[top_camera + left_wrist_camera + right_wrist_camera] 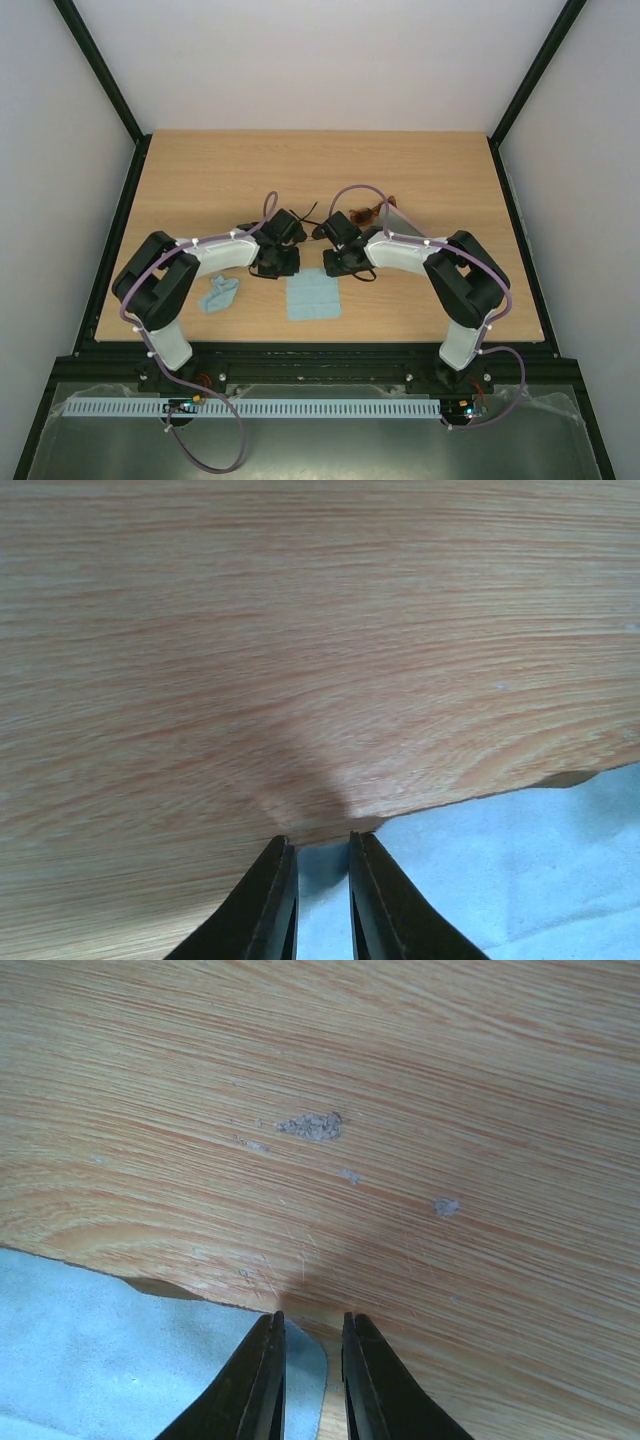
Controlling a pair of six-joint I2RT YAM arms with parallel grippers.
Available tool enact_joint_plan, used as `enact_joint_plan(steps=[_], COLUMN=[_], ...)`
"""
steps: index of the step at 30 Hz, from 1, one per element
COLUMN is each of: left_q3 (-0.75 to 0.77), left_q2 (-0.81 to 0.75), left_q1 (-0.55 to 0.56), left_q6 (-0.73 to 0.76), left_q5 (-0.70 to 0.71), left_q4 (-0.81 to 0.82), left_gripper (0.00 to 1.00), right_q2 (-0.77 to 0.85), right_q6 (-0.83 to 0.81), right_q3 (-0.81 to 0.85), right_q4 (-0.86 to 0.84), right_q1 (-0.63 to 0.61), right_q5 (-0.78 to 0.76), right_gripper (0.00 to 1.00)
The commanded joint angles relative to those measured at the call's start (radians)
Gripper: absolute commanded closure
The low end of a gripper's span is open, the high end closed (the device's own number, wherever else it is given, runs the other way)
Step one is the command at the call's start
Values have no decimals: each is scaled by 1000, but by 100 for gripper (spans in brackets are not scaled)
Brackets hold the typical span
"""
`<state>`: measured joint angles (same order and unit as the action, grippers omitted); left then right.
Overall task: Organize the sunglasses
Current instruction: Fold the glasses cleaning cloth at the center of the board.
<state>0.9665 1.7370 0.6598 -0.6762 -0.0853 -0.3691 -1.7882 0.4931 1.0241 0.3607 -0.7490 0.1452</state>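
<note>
In the top view, a reddish-brown pair of sunglasses (368, 212) lies behind my right forearm, partly hidden by it. A flat light blue cloth (313, 297) is spread at the table's near middle. My left gripper (275, 262) points down at the cloth's far left corner. In the left wrist view, a narrow gap separates its fingertips (320, 840) and the cloth (520, 870) fills that gap. My right gripper (340, 263) is at the far right corner. Its tips (311, 1317) are just as close, and the cloth's rounded corner (100, 1360) reaches halfway into the gap.
A second, crumpled blue cloth (218, 293) lies left of the flat one, beside my left arm. A flat pale object (402, 220) rests just right of the sunglasses. A grey scuff (312, 1126) marks the wood beyond my right gripper.
</note>
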Motion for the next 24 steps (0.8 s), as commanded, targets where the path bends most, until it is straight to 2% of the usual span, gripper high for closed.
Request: enact_joint_plan(steps=[1, 9, 17, 24], left_q3=[10, 12, 18, 27], left_q2=[46, 45, 28, -5], left_q1=[28, 31, 31, 28], left_q6=[20, 8, 8, 8], left_q5=[13, 58, 67, 74], left_q4=[-61, -76, -70, -59], left_gripper=[83, 87, 98, 98], right_q2=[-31, -36, -33, -8], right_q6=[-11, -12, -19, -9], right_q3=[-5, -8, -10, -5], right_q4=[23, 16, 17, 0], right_q1=[2, 2, 2, 2], right_q5=[22, 40, 45, 18], right_gripper=[84, 85, 98, 99])
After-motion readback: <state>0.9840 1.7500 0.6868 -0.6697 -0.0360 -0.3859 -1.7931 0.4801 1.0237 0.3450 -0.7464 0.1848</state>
